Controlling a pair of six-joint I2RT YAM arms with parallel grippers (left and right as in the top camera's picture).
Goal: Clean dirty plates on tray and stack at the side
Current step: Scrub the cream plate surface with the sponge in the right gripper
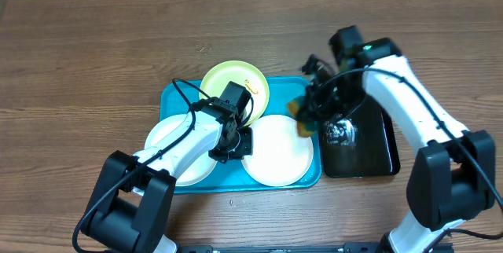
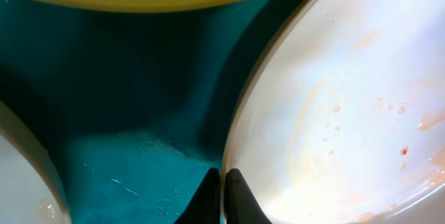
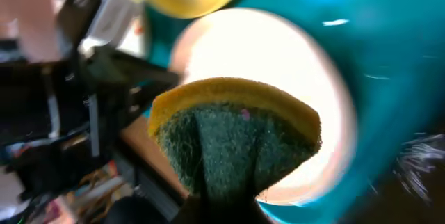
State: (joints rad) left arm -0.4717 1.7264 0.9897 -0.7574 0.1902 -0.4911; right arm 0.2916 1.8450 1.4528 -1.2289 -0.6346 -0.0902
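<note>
The turquoise tray (image 1: 174, 100) holds three plates: a yellow-green plate (image 1: 236, 80) at the back, a white plate (image 1: 169, 143) at the left and a white plate (image 1: 279, 155) at the right. My left gripper (image 1: 236, 139) is shut on the right white plate's left rim (image 2: 222, 182); that plate (image 2: 348, 113) shows orange-brown smears. My right gripper (image 1: 305, 115) is shut on a yellow sponge with a green scouring face (image 3: 236, 126). It holds the sponge above the right white plate's (image 3: 278, 57) right edge.
A smaller black tray (image 1: 377, 155) lies right of the turquoise tray, with a shiny metal scrubber (image 1: 338, 133) on it. Bare wooden table surrounds both trays. The left arm's body lies across the left white plate.
</note>
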